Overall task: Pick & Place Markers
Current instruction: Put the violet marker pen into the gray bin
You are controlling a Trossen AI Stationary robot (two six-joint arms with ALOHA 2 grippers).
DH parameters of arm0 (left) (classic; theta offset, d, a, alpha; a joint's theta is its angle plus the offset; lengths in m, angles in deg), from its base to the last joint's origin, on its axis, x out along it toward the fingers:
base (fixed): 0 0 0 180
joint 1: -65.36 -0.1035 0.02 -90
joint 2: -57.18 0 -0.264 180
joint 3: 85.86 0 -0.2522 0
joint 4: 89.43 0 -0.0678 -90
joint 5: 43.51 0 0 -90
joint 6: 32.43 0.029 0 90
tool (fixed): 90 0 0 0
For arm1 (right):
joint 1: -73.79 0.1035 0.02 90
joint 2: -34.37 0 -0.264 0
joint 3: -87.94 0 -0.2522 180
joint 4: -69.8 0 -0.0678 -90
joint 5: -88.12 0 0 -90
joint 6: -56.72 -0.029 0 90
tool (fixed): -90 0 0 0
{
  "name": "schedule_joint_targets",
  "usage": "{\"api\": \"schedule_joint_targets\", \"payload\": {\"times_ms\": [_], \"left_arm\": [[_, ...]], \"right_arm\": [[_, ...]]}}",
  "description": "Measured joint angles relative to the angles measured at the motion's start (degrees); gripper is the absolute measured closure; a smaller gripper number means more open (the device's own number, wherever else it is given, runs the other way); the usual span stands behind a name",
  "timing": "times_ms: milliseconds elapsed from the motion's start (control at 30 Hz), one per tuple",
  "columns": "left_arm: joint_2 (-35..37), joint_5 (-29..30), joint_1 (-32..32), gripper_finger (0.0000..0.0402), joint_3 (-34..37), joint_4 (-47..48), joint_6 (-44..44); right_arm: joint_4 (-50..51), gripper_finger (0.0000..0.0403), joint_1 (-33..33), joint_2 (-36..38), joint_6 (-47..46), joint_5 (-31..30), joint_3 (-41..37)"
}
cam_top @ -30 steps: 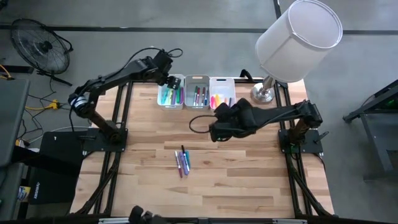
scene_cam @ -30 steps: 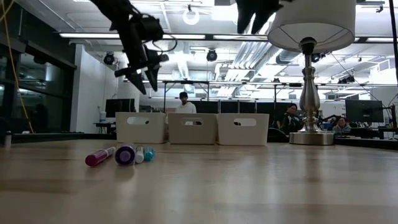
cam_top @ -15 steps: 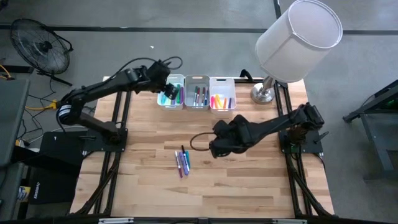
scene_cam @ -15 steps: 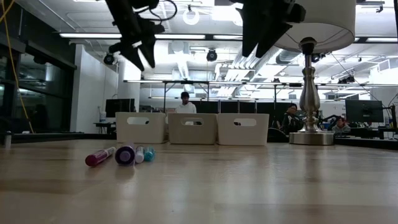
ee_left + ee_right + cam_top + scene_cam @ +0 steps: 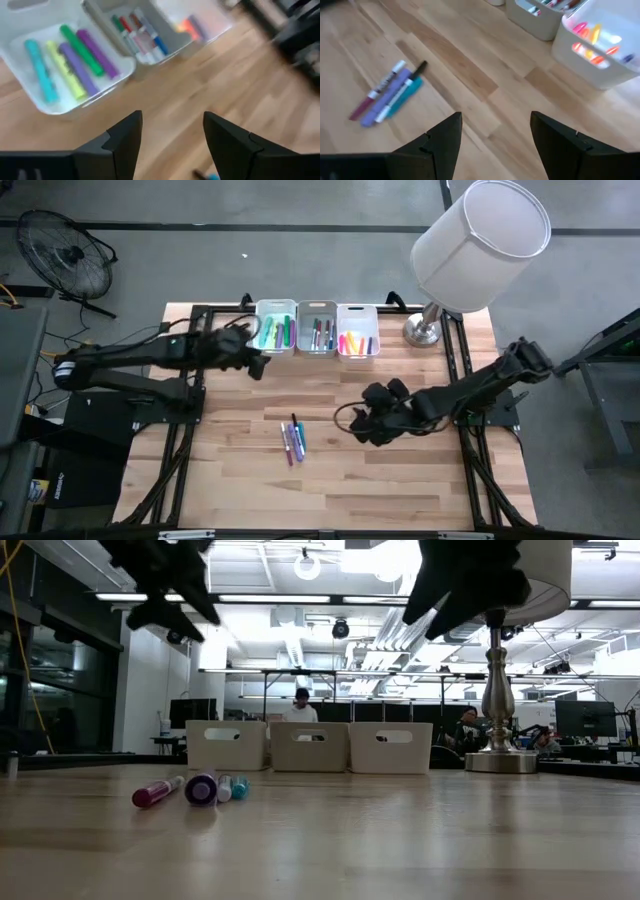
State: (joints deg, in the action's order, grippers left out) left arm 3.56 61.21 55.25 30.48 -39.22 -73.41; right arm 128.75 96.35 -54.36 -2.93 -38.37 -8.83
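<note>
Just left of the right gripper (image 5: pixel 372 427), loose markers (image 5: pixel 293 441) on table (image 5: pixel 400 480), fingers spread, empty, left gripper (image 5: pixel 255 364) beside bins (image 5: pixel 317 330), likewise agape.

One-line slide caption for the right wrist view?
Open right gripper hovers above the wooden table, loose markers ahead, bins beyond.

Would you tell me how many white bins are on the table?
3, in a row at the table's far edge: left bin, middle bin, right bin beside the lamp.
</note>
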Motion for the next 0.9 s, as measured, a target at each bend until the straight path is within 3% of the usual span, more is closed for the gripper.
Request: {"api": "schedule_joint_targets", "payload": {"times_ms": [167,400,600,900], "left_arm": [[6.7,6.2,10.2,0.0192,2.5,0.3,-7.1],[7.4,11.7,24.1,0.0192,2.7,2.9,-16.5],[3.0,14.7,33.3,0.0192,2.7,3.1,-25.1],[-6.3,14.6,43.3,0.0192,2.7,3.1,-39.3]], "right_arm": [[-12.8,0.0179,1.6,5.8,-2.1,0.1,-10.0],[-23.9,0.0179,3.9,7.8,-2.3,0.7,-16.3],[-24.3,0.0179,6.1,7.8,-4.9,0.3,-17.5],[-24.2,0.0179,8.0,7.8,-6.6,0.0,-17.5]]}}
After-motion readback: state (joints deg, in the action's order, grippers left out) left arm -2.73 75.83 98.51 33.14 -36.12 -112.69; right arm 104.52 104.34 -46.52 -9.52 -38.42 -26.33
